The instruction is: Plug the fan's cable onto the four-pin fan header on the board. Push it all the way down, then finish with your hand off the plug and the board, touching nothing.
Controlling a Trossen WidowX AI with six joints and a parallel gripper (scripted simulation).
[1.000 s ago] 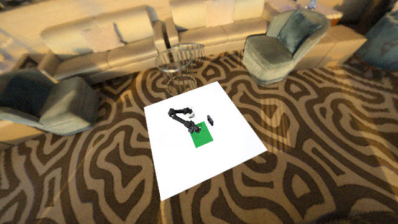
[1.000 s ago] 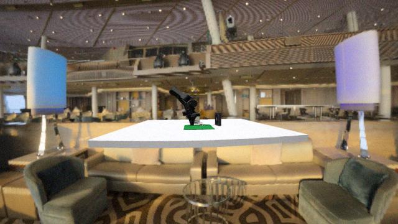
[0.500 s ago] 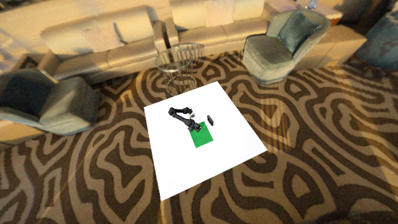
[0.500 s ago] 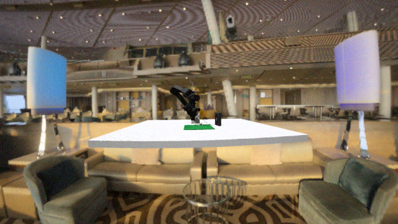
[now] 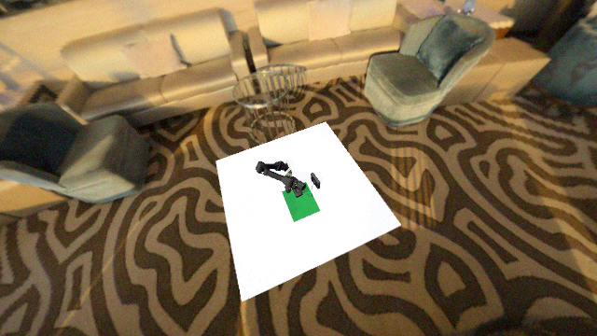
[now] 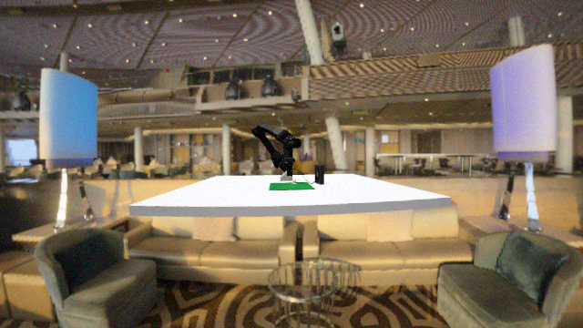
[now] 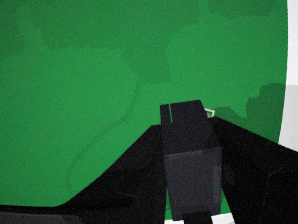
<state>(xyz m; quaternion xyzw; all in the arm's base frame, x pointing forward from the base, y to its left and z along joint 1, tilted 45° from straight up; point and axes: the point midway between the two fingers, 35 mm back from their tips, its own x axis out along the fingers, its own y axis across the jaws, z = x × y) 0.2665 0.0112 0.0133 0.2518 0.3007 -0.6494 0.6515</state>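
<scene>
The tool is pinched onto the black plug, its two dark fingers converging on either side of the plug body, well short of a full spread. In the wrist view the plug lies between the fingers, over the green board, with a narrow slit in its dark upper end; just beside that end, partly hidden, is the small pale outline of the header. Whether plug and header touch cannot be told. The top view, unlike the wrist view, shows the full robot arm, bent over the board's edge, and the black fan near the board. The exterior view shows the fan upright on the white bench, and a thin dark cable running between the fan and the region beneath the tool.
</scene>
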